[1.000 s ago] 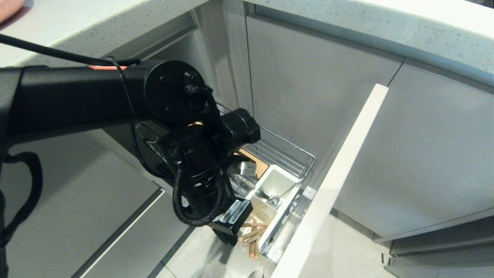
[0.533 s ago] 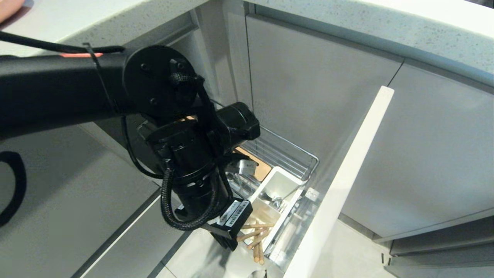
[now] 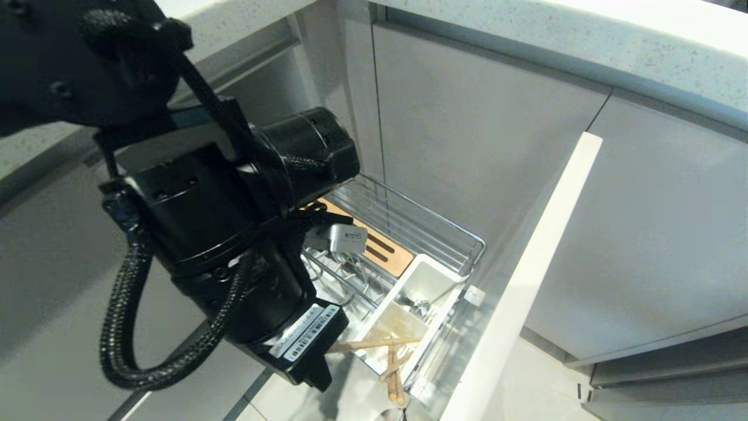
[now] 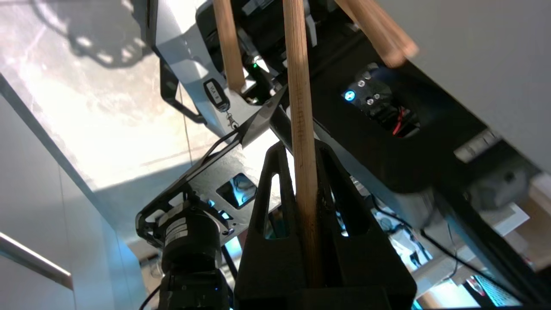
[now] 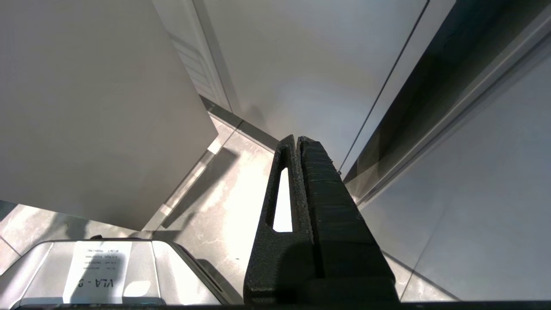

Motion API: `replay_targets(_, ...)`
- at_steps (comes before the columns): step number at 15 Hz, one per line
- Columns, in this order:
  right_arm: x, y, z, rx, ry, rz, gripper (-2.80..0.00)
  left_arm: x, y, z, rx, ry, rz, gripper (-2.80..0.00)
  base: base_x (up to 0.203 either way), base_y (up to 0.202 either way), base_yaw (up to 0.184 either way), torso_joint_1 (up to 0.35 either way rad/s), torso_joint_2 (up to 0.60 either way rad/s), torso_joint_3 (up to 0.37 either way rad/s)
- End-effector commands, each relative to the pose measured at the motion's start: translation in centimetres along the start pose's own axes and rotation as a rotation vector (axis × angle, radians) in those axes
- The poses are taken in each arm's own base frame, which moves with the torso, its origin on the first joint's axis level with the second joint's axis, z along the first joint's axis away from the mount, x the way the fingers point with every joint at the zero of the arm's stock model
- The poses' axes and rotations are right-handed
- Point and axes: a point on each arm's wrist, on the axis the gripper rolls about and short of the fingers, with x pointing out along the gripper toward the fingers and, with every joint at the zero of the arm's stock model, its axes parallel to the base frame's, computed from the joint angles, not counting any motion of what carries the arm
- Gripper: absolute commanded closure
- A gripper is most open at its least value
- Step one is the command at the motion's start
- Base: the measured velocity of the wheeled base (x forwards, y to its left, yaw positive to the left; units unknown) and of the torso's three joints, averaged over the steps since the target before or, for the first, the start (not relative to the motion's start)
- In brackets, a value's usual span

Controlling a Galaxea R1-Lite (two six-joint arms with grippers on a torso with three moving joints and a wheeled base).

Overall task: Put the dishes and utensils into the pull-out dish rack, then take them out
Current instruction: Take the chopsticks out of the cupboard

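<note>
held 1 of the light, stiff, slippery chopsticks [image 4: 301,129] pinched mid-shaft in the left gripper [image 4: 306,181] jaws; right gripper [image 5: 298,144] jaws pressed together.

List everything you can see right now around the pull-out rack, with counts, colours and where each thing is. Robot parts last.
Chrome wire pull-out dish rack: one, silver, pulled out of the grey cabinets.
Pale front panel: one, whitish, on the rack's outer end.
Slotted light-wood strip: one, tan, along the middle of the rack.
White plastic utensil box: one, at the rack's front end.
Light wooden chopsticks: several, tan, sticking out past the box; one clamped in the left gripper.
Speckled countertop: one, pale, above the cabinets.
Left gripper: black, shut on a chopstick, beside the rack.
Right gripper: black, shut, empty, near the floor.
</note>
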Motion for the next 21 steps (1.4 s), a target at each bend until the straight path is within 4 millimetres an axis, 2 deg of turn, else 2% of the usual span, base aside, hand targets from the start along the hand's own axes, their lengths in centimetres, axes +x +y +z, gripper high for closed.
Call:
replay_targets(1,0.0,0.0,0.0,0.0,0.001,0.0,0.0,-1.7,-0.1,-1.5,0.012,-0.042,-0.013,0.0,0.0,0.0,0.0,0.0,0.0,0.0)
replay_targets(9,0.0,0.0,0.0,0.0,0.001,0.0,0.0,-5.6,0.5,-5.2,0.023,-0.194,0.018,0.0,0.0,0.0,0.0,0.0,0.0,0.0)
replay_targets(14,0.0,0.0,0.0,0.0,0.001,0.0,0.0,-9.0,0.9,-9.2,0.061,-0.349,-0.014,0.0,0.0,0.0,0.0,0.0,0.0,0.0)
replay_targets(16,0.0,0.0,0.0,0.0,0.001,0.001,0.0,-10.6,0.9,-10.6,0.081,-0.478,-0.04,0.0,0.0,0.0,0.0,0.0,0.0,0.0)
replay_targets(19,0.0,0.0,0.0,0.0,0.001,0.0,0.0,-13.6,0.7,-11.2,0.092,-0.8,-0.101,0.0,0.0,0.0,0.0,0.0,0.0,0.0)
replay_targets(21,0.0,0.0,0.0,0.0,0.001,0.001,0.0,-15.5,0.8,-11.4,0.054,-0.997,-0.068,0.0,0.0,0.0,0.0,0.0,0.0,0.0)
